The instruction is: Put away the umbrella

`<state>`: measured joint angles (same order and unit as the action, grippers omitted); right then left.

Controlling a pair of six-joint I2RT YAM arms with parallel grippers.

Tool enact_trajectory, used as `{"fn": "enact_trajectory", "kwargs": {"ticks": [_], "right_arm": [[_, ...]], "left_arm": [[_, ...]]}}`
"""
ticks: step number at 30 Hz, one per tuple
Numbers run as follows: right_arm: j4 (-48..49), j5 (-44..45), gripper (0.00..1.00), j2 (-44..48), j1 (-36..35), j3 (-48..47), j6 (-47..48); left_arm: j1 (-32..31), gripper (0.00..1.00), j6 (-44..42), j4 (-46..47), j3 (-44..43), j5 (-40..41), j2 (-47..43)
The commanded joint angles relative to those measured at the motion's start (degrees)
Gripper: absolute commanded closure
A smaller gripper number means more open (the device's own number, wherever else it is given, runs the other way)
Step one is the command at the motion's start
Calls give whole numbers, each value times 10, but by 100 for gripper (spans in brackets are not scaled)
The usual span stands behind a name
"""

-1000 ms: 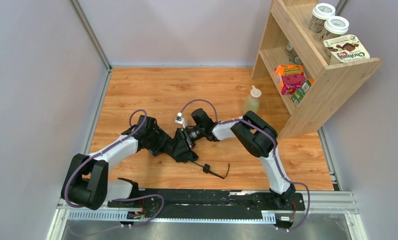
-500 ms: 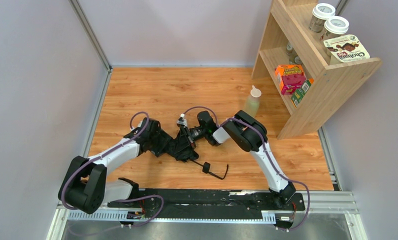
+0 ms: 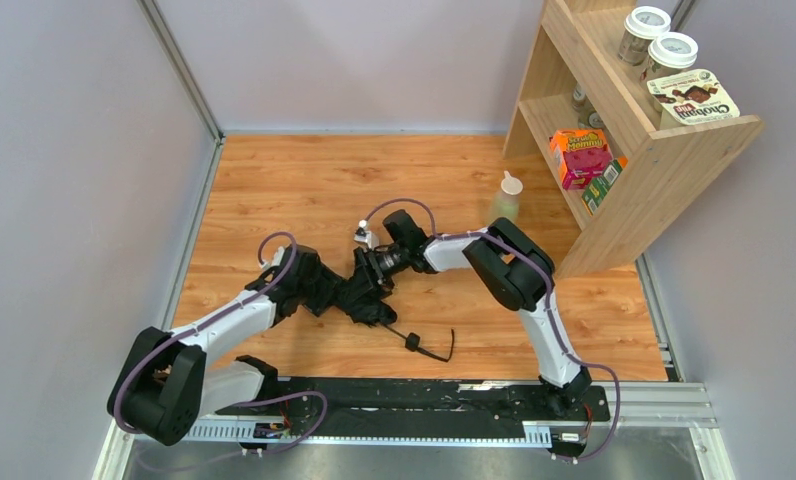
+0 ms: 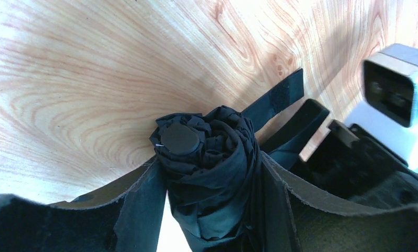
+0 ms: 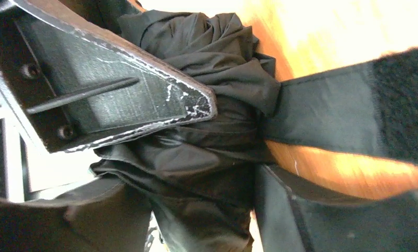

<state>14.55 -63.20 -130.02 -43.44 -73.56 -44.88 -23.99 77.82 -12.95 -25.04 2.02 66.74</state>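
The black folded umbrella [image 3: 370, 303] lies on the wooden floor between both arms, its thin shaft and knob handle [image 3: 412, 341] with loop strap pointing toward the near edge. In the left wrist view the rolled canopy [image 4: 212, 173] with its round cap sits between my left fingers [image 4: 138, 207], which are shut on it. My left gripper [image 3: 346, 293] holds it from the left. My right gripper [image 3: 374, 273] grips the same canopy [image 5: 196, 173] from the right, its fingers [image 5: 301, 210] closed on the fabric. The closure strap [image 5: 343, 113] hangs loose.
A wooden shelf unit [image 3: 664, 150] stands at the back right with jars, a snack pack and boxes on it. A pale green squeeze bottle [image 3: 505, 203] stands on the floor by the shelf. Grey walls close the left and back sides.
Both grippers stay on the umbrella. The right arm's elbow swung left and back right, its wrist twisting. The left arm drew slightly toward the near left, and the handle shifted a little.
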Motion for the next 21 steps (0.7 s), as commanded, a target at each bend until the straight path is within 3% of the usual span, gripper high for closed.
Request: {"fn": "enact_trajectory", "kwargs": {"ticks": [1,3,10,21], "right_arm": [[-269,217,25,49,5,-26,210],[-277,245,17,77,5,-15,231],[-277,391,6,195,-48,31,305],[-303,667,7,239,-202,19,357]], "left_arm": [[-19,100,-18,-97,43,-30,12],[-19,100,-19,-103,42,-25,11],[-19,100,-22,-120,30,-22,16],[-19,100,-6,-200,-17,-4,62]]}}
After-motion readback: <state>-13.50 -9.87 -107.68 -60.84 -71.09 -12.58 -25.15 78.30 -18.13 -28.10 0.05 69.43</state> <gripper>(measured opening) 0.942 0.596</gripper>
